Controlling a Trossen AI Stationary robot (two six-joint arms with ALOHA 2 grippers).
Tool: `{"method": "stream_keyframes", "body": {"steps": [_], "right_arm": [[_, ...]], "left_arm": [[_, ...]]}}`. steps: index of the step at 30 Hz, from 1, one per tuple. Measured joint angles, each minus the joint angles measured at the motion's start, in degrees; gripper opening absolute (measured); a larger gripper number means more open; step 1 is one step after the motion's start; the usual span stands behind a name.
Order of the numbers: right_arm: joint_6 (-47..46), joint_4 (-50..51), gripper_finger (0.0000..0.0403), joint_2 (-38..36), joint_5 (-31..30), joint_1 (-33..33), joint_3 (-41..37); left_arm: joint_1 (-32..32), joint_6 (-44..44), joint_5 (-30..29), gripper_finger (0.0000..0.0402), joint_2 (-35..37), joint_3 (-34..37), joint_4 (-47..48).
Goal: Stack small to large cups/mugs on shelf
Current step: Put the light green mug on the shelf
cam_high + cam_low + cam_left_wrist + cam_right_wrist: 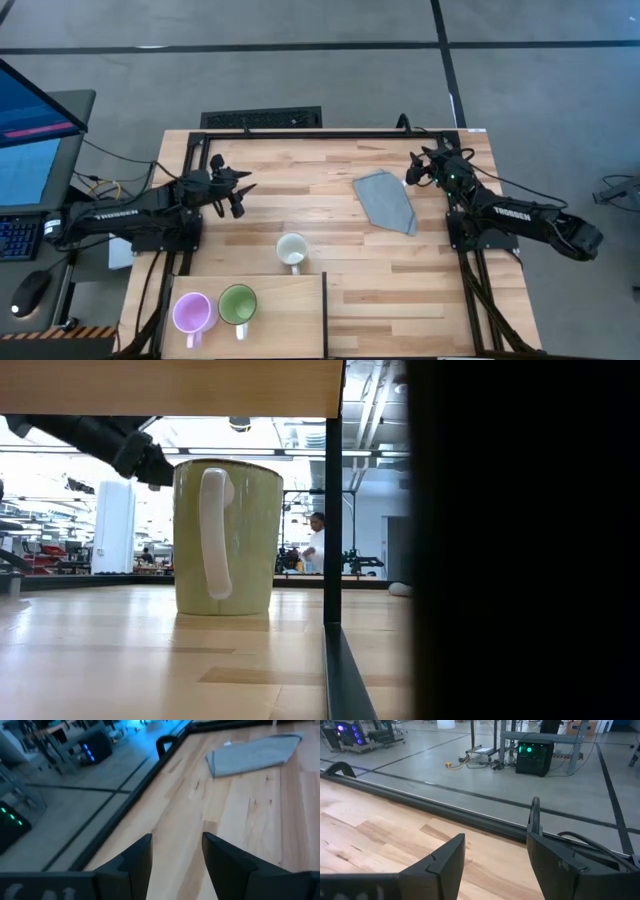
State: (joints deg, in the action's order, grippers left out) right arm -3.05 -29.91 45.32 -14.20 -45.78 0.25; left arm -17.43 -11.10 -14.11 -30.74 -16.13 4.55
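bench (420, 280): striped pale-wood planks, matte, framed by a dark metal rail.

shelf (290, 315): a flat, smoother, paler wood board with a dark edge, seen at the near left corner of the bench in the high view.

purple mug (191, 312): small, round, glossy, light purple, handled; set upright on the shelf toward its left side.

green mug (238, 304): same round form, green inside, pale handle; set upright on the shelf just beside the purple mug, apparently not touching, though the gap is hard to judge from above.

white mug (291, 249): cream-white, round, handled; stood on the bare planks just beyond the shelf's far edge, apart from the other two. no mug is nested in another.

in the low view a single pale yellow-green mug with a thick white loop handle is seen close up, upright on smooth wood.

grey cloth (386, 200): soft, folded, roughly a flat wedge, laid on the planks toward the far right; also seen in the left wrist view (252, 754).

left end effector (240, 190): held over the far left part of the bench, well apart from the mugs; dark angular fingers (137, 855) are spread, nothing between them.

right end effector (412, 172): held at the far right, near the cloth's corner; fingers (447, 855) spread and empty, with the bench rail and a grey floor seen beyond.
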Motion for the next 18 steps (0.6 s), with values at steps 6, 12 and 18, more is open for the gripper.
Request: {"method": "stream_keyframes", "body": {"steps": [6, 12, 18], "right_arm": [[0.0, 0.0, 0.0235, 0.0, 0.0, 0.0, 0.0], [0.0, -0.1, 0.0235, 0.0, 0.0, -0.1, 0.0], [0.0, 0.0, 0.0235, 0.0, 0.0, 0.0, 0.3]], "left_arm": [[0.0, -0.7, 0.1, 0.0163, -0.7, -2.8, 0.9], [0.0, 2.6, 1.9, 0.0163, -7.5, -6.6, 6.9], [0.0, 3.7, 2.6, 0.0163, -17.1, -13.8, 10.5]]}}
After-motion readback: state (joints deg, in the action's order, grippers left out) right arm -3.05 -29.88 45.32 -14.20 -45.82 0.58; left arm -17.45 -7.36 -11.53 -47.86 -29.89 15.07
